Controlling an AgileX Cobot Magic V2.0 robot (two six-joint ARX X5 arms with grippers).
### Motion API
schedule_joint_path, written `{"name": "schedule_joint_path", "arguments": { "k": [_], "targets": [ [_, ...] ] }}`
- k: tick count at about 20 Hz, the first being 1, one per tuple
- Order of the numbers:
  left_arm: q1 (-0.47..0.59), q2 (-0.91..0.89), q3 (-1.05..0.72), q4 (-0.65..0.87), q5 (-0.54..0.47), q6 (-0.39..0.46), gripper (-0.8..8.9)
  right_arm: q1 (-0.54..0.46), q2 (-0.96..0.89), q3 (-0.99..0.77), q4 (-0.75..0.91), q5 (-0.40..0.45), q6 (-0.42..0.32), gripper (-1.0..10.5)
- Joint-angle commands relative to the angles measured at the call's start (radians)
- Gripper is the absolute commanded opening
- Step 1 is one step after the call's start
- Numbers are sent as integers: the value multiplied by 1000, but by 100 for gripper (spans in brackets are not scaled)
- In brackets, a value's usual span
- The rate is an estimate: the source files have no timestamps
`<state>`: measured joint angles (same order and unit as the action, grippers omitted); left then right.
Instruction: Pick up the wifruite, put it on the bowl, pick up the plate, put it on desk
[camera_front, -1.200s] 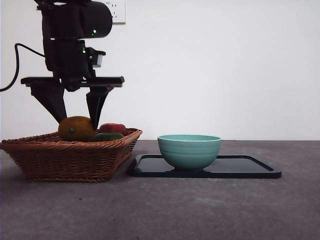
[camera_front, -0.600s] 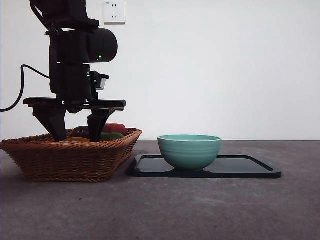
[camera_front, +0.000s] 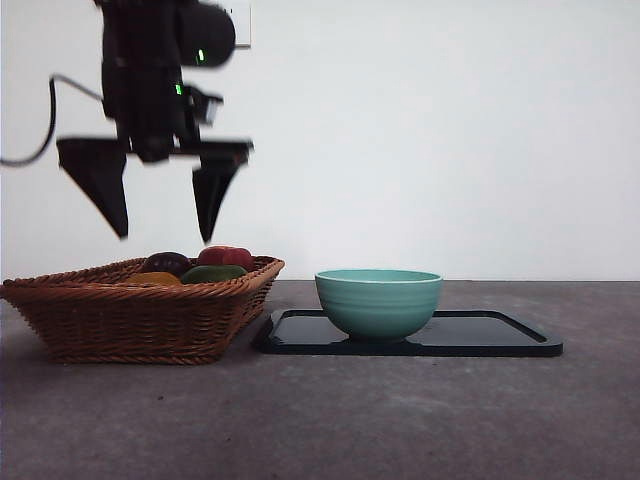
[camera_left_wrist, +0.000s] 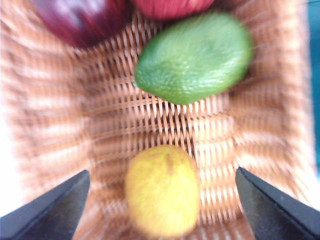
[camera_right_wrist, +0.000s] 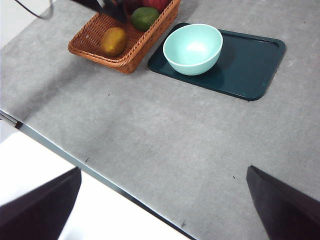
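Front view puts the left hand (camera_front: 165, 238) in the air above the brown wicker basket (camera_front: 140, 315), its two black jaws spread wide with nothing between them. The picture of it is smeared, so it is probably moving, though which way cannot be read. The spread suits the job: the gap is broader than the fruit, so the jaws could drop on either side of it without knocking it.

The left wrist view looks straight down into the basket. The small oval orange-brown wifruite (camera_left_wrist: 162, 190) lies on the weave directly below the hand, between the lines of the two jaws and apart from both. Beyond it, further from the hand, sits an oval green fruit (camera_left_wrist: 194, 58), with a dark purple fruit (camera_left_wrist: 80, 20) and a red fruit (camera_left_wrist: 172, 6) past that. The wifruite lies clear of its neighbours, which leaves room for the jaws.

The round, ridged mint-green ceramic bowl (camera_front: 379, 302) stands empty on a flat black rectangular tray (camera_front: 500, 335), just beside the basket on the side away from the hand; its wide mouth makes an easy target for a drop. The dark grey matte tabletop (camera_right_wrist: 165, 135) carries everything.

The right hand (camera_right_wrist: 160, 210) waits high and well apart from the things, its jaws wide and holding nothing, keeping out of the way.
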<state>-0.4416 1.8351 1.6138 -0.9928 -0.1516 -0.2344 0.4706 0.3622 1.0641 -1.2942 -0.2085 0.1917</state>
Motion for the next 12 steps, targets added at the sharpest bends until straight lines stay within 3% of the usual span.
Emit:
{"name": "schedule_joint_path", "arguments": {
  "k": [1,5,9,12],
  "targets": [
    [-4,-83,31,-29,2,64,469,5,1,8,12,0,11,610],
    [-4,-269,30,-63,28,105,470,5,1,8,31,2,11,610],
    [-10,-467,30,-113,170,134,575,5,1,8,38,3,11,610],
    [-21,-594,28,-159,315,170,574,5,1,8,50,7,11,610]
  ]
}}
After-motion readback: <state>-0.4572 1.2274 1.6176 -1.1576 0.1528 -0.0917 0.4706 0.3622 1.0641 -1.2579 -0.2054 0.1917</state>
